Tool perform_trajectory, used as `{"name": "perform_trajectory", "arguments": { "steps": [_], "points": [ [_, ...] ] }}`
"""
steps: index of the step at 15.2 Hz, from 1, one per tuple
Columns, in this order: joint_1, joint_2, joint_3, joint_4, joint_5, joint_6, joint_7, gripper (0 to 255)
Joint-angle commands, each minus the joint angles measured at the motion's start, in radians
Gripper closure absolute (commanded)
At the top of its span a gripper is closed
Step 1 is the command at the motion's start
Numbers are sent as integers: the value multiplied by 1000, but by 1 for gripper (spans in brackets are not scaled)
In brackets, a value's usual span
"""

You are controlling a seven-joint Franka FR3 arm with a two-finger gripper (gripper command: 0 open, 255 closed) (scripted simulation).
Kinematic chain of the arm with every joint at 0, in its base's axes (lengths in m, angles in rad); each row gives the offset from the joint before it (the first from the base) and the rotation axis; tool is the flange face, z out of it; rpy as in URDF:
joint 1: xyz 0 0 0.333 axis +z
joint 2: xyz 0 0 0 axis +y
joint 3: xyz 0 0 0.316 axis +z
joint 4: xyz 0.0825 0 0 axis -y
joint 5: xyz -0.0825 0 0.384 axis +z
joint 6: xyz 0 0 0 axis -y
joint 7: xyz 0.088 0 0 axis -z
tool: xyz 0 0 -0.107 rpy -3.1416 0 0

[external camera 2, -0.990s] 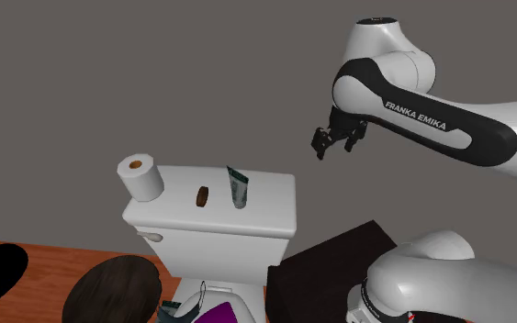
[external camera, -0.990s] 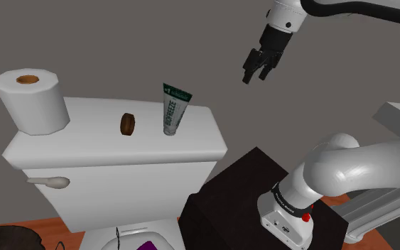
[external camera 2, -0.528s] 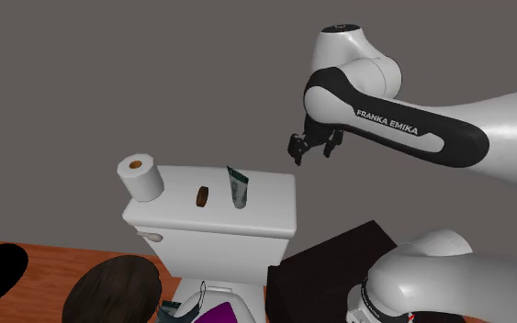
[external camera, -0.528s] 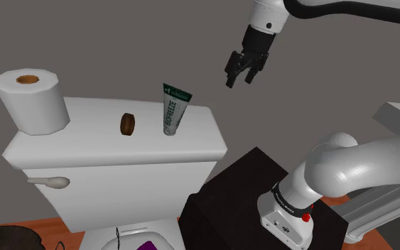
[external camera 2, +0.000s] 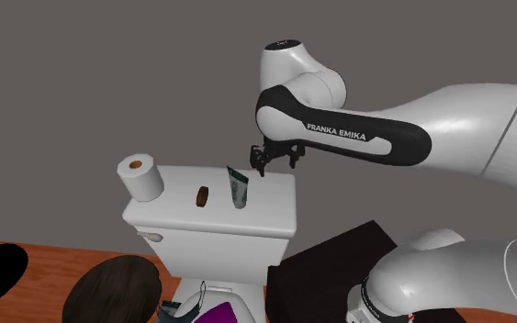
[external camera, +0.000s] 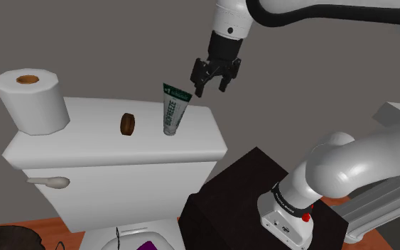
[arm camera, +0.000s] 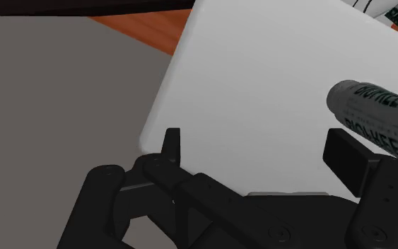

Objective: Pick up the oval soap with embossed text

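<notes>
A small brown oval soap (external camera: 127, 124) (external camera 2: 202, 195) stands on edge near the middle of the white toilet tank lid (external camera: 99, 145) (external camera 2: 270, 194) (arm camera: 261, 85). A green-and-white tube (external camera: 171, 110) (external camera 2: 238, 189) (arm camera: 374, 112) stands upright just to the soap's right in the shoulder view. My black gripper (external camera: 211, 87) (external camera 2: 275, 166) (arm camera: 259, 152) hovers open above the lid's right end, close beside the tube's top and well to the right of the soap. Nothing sits between its fingers.
A toilet paper roll (external camera: 31, 99) (external camera 2: 140, 177) stands on the lid's left end. A flush handle (external camera: 49, 182) sticks out of the tank front. The black stand (external camera: 251, 192) is close to the tank's right. A grey wall backs the tank.
The gripper has travelled left and down in both exterior views, from open air right of the tank to just above the lid's right end by the tube. Its fingers stayed apart.
</notes>
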Motion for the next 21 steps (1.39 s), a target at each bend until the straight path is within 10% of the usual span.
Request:
{"name": "perform_trajectory", "arguments": {
  "steps": [1, 17, 21],
  "points": [
    [8, 46, 43, 29, 8, 14, 55, 0],
    [91, 638, 320, 490, -196, 50, 538, 0],
    [94, 647, 316, 447, -203, 102, 542, 0]
  ]
}}
